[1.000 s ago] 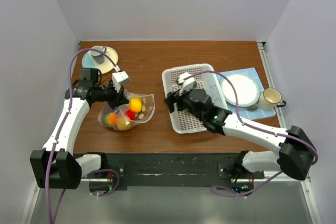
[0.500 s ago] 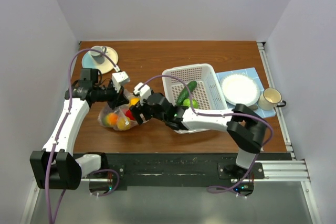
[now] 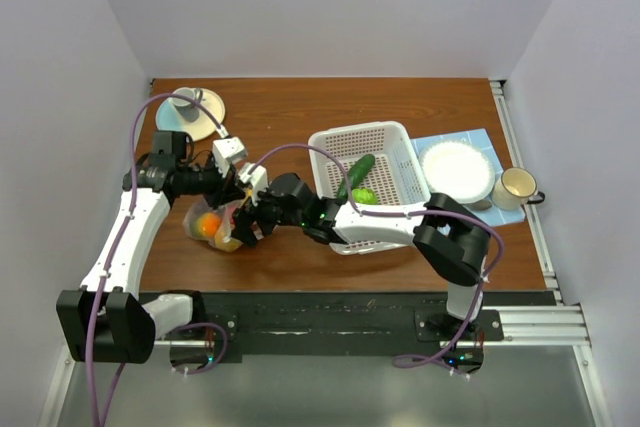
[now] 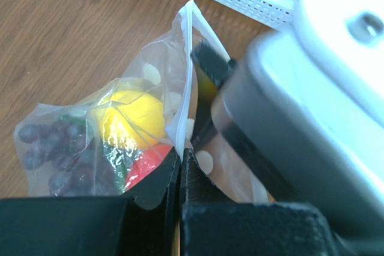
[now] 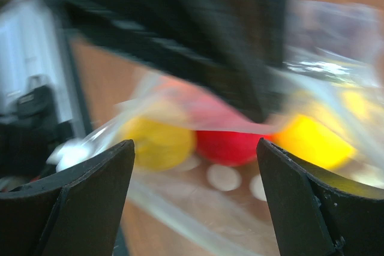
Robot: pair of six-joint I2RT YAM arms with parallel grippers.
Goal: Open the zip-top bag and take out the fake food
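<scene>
R. gripper (image 5: 193,166) inside zip-top bag (image 4: 150,82), mid-left of top view.
L. gripper (image 4: 180,161) jaws clenched on rim, R. jaws spread; rim may slip, mouth shutting on fake food (image 4: 127,115).

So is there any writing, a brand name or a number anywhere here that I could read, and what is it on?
No text can be read in any view. The zip-top bag carries only pale round dots, not letters. The white basket and the mug show no legible marks.
</scene>
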